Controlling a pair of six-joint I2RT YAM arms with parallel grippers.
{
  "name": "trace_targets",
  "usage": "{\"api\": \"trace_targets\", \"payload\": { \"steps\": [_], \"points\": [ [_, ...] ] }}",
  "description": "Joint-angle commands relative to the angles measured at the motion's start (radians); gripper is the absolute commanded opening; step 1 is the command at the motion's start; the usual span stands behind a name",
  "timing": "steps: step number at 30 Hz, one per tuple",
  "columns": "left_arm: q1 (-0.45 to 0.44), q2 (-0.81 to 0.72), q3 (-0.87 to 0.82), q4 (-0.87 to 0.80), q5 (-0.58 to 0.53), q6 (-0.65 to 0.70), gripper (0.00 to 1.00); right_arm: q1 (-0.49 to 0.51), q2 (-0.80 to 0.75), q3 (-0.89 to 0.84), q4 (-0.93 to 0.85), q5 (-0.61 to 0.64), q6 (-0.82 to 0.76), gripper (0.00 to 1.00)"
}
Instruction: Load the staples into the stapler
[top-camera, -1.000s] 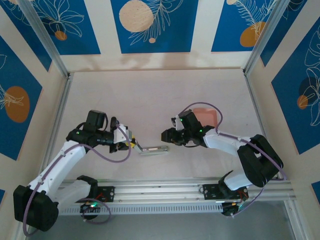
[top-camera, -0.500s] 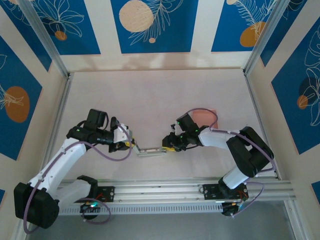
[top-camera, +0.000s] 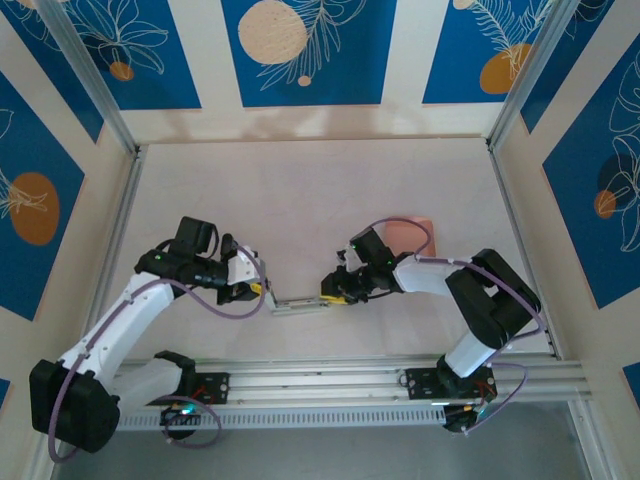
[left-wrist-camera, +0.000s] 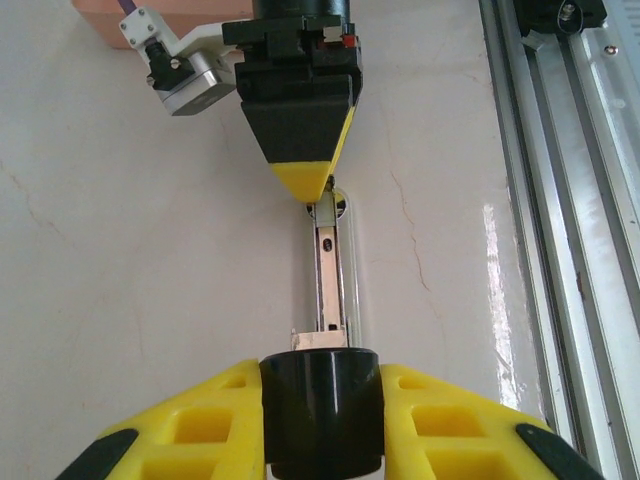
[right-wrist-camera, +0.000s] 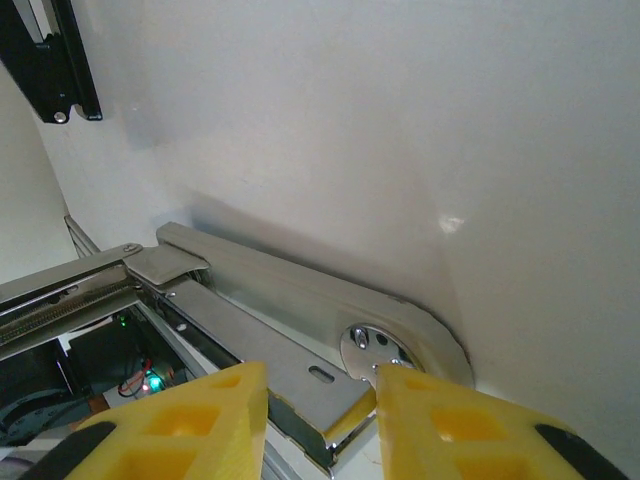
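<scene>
My left end effector (left-wrist-camera: 320, 388) has matt yellow plastic fingers (left-wrist-camera: 200, 425); the stapler (left-wrist-camera: 325, 265) is bright smooth metal; the counter (left-wrist-camera: 150, 260) glossy.

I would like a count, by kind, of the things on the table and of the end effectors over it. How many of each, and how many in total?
Stapler: 1
Pink tray: 1
End effectors: 2, the left end effector and the right end effector
Total: 4

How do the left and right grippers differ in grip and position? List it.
The left gripper is shut on the stapler's black end; the right gripper straddles its metal tip, grip unclear. In the top view, the left gripper sits at the stapler's left end, the right gripper at its right. Both are yellow-tipped.
</scene>
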Motion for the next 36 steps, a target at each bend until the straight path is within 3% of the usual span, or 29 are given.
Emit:
{"api": "trace_targets", "payload": {
  "steps": [1, 11, 26, 36],
  "points": [
    [-0.010, 0.001, 0.054, 0.018, 0.033, 0.007, 0.24, 0.019, 0.030, 0.007, -0.020, -0.025, 0.008, 0.31],
    [-0.036, 0.032, 0.055, 0.137, 0.014, -0.111, 0.21, 0.048, 0.065, 0.027, 0.006, -0.021, 0.024, 0.26],
    [-0.227, 0.225, 0.079, 0.408, -0.122, -0.299, 0.17, 0.078, 0.106, 0.035, 0.100, -0.040, 0.070, 0.24],
    [-0.303, 0.373, 0.075, 0.565, -0.201, -0.413, 0.15, 0.077, 0.119, 0.024, 0.163, -0.058, 0.084, 0.24]
  ]
}}
